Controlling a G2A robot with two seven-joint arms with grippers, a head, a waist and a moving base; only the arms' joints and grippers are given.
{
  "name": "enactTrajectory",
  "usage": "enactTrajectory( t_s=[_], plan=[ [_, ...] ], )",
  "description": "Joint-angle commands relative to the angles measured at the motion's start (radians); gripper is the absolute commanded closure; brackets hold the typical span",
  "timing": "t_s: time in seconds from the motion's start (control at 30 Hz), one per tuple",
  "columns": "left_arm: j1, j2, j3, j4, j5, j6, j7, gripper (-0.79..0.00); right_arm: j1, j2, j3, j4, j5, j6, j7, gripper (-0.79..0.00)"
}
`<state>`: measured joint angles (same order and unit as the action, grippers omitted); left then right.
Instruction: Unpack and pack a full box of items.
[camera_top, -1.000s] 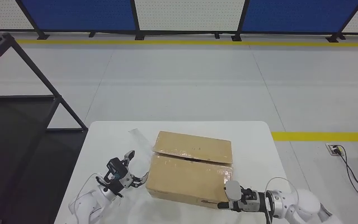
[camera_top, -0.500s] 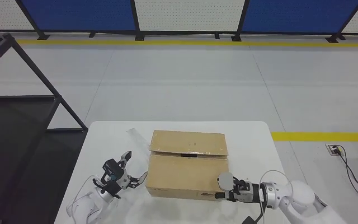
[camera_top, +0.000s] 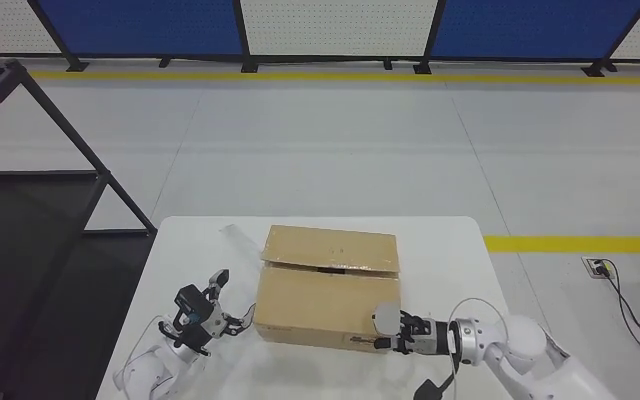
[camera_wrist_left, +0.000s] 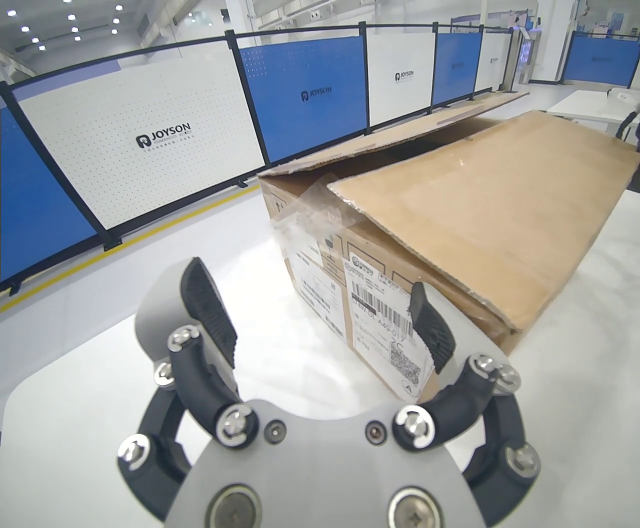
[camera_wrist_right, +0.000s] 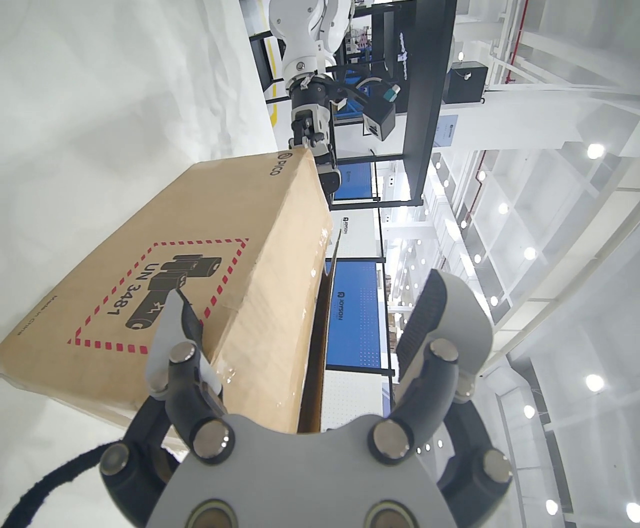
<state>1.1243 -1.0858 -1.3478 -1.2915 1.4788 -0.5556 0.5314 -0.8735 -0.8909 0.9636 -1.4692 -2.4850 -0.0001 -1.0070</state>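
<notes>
White table (camera_top: 440, 250) on a grey floor, fenced by blue and white panels (camera_top: 340, 25); black rack (camera_top: 50, 210) at the left.

- Count: one cardboard box (camera_top: 325, 300), two top flaps seen, one loose strip of clear tape (camera_top: 235, 238) at its far left corner.
- Box is set mid-table, toward the near edge. Long axis is laid left-right, roughly along that edge, slightly skewed. Opening is faced up.
- Both flaps are raised ajar; a dark gap is seen between them.
- Left gripper (camera_top: 233, 297) is held just beside the box's left end, label side; fingers spread wide, nothing gripped, a gap to the box is seen from its wrist camera (camera_wrist_left: 310, 285).
- Right gripper (camera_top: 384, 332) is placed at the near right corner, jaws apart: one finger (camera_wrist_right: 172, 320) is seen over the hazard-marked side, the other (camera_wrist_right: 435, 310) out past the top face. Contact cannot be confirmed.
</notes>
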Motion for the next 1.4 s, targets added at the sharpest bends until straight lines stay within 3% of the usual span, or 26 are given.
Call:
enactTrajectory(
  t_s=[0.0, 0.37, 0.67, 1.37],
  plan=[
    [0.001, 0.0, 0.002, -0.001, 0.001, -0.002, -0.002, -0.785, 0.003, -0.001, 0.004, 0.004, -0.001, 0.002, 0.003, -0.785],
    [-0.002, -0.001, 0.016, -0.006, 0.004, -0.008, -0.006, -0.785, -0.029, 0.008, 0.05, -0.014, -0.016, -0.003, 0.043, -0.785],
    [-0.002, -0.001, 0.023, -0.008, 0.006, -0.004, -0.008, -0.785, -0.034, 0.022, 0.085, -0.041, -0.037, 0.008, -0.081, -0.785],
    [0.008, -0.003, 0.052, -0.026, 0.027, -0.007, -0.003, -0.785, -0.107, 0.046, 0.187, -0.106, 0.013, 0.014, -0.123, -0.785]
  ],
)
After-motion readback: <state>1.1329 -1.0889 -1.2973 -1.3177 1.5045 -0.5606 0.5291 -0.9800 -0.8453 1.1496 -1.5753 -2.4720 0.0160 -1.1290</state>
